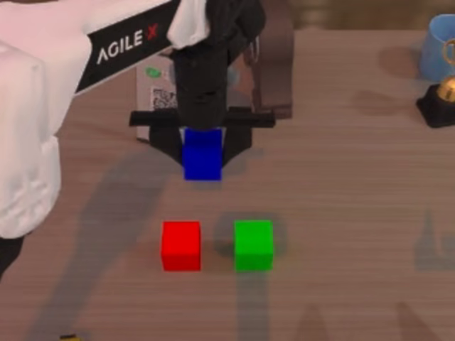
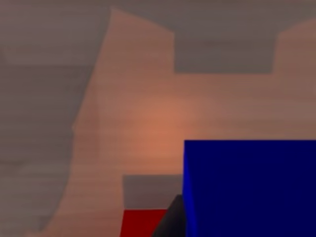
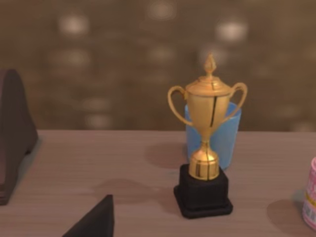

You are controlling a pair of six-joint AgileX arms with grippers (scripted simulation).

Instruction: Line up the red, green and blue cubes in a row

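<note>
The blue cube (image 1: 202, 162) sits between the black fingers of my left gripper (image 1: 202, 152), which is shut on it, behind the other two cubes. The red cube (image 1: 180, 245) and the green cube (image 1: 254, 244) lie side by side on the table nearer the front, red to the left. In the left wrist view the blue cube (image 2: 249, 187) fills the corner, one dark finger (image 2: 173, 223) lies against it, and a strip of the red cube (image 2: 143, 222) shows beyond. My right gripper is out of the top view; only a dark wedge of it (image 3: 96, 222) shows in its wrist view.
A tan box with a label (image 1: 160, 92) and a brown upright object (image 1: 274, 71) stand behind the left gripper. At the back right are a blue cup (image 1: 437, 46) and a gold trophy (image 1: 444, 96). A pink container (image 3: 311, 202) stands near the trophy (image 3: 205, 148).
</note>
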